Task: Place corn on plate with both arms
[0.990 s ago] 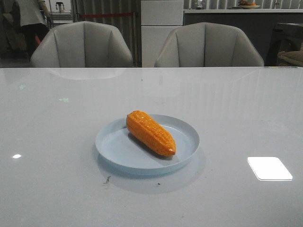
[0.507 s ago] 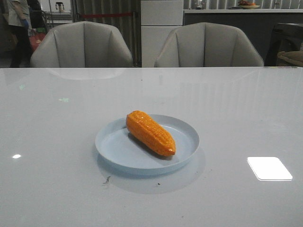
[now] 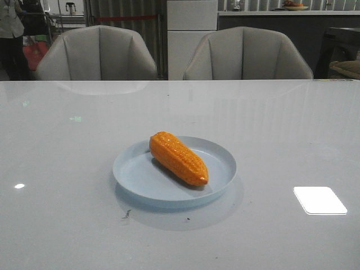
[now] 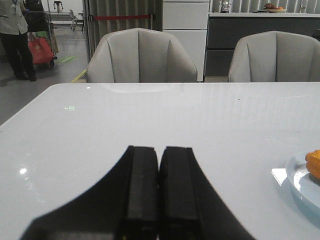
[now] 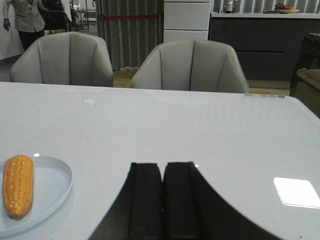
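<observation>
Two grey chairs (image 3: 98,53) behind the glossy table (image 3: 67,169) — person (image 3: 11,34) beyond.

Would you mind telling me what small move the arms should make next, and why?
Probably none beyond holding still: the corn already lies inside the plate, and both the left tool and the right tool are shut, empty, and apart from the plate.

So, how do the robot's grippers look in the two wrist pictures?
Both look alike. The left gripper and the right gripper each show two flat, blocky, matte black fingers, broadening toward the camera. No cables, markings or other colours are visible.
</observation>
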Motion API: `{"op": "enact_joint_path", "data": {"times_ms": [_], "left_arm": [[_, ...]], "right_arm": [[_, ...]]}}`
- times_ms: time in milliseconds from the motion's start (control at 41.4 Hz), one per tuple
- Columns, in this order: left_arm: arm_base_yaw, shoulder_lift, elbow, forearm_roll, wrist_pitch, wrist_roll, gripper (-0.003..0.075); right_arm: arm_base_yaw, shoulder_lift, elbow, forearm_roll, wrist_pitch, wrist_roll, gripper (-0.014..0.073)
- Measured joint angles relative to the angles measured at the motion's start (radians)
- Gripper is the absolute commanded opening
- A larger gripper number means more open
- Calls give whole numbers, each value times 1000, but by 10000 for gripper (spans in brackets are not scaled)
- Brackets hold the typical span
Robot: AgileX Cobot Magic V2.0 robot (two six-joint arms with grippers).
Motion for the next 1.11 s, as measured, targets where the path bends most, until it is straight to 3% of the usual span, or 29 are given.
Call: {"op": "enact_joint_path", "data": {"times_ms": [193,1110], "left_arm": [[0,0,0,0,0,0,89],[0,0,0,0,0,0,89]], "right_arm": [[-19,0,123,0,-45,0,68],[-19,0,128,0,-37,0,68]]}}
